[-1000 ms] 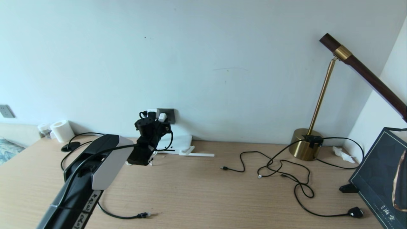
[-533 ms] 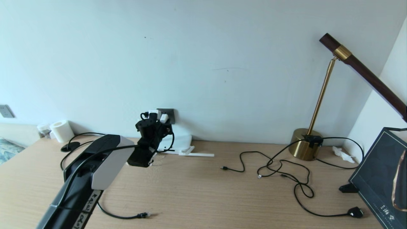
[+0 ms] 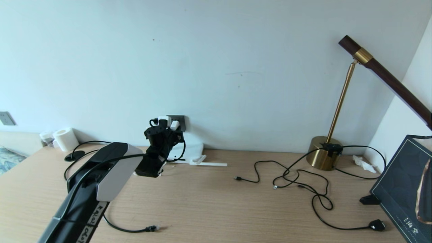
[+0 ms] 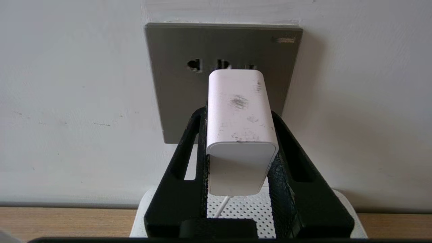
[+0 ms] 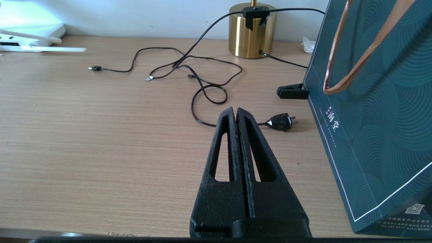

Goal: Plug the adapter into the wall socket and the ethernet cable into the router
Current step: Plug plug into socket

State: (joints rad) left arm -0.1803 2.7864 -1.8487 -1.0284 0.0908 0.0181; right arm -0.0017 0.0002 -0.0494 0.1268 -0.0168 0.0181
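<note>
Left gripper: jaws clenched on the adapter, one on each side face, which leaves the pronged end free and squared to the wall. The adapter's far end stands against the wall socket, the dark grey plate on the far wall, left of centre in the head view. It covers the plate's middle holes. Whether the prongs are fully seated cannot be told, since the adapter body hides the joint. Its thin white cord runs down between the jaws toward the router, which lies on the desk directly below the socket, against the wall.

Right gripper: jaws pressed fully together, holding nothing, hanging above the near right part of the desk. It appears idle.

The ethernet cable lies loose on the near left of the desk, its clear connector tip pointing right, well apart from the router. That half of the task is judged not yet begun.

Judgement: the adapter step is at or near insertion. A firm straight push toward the wall seems wanted before the hold is let go.
</note>
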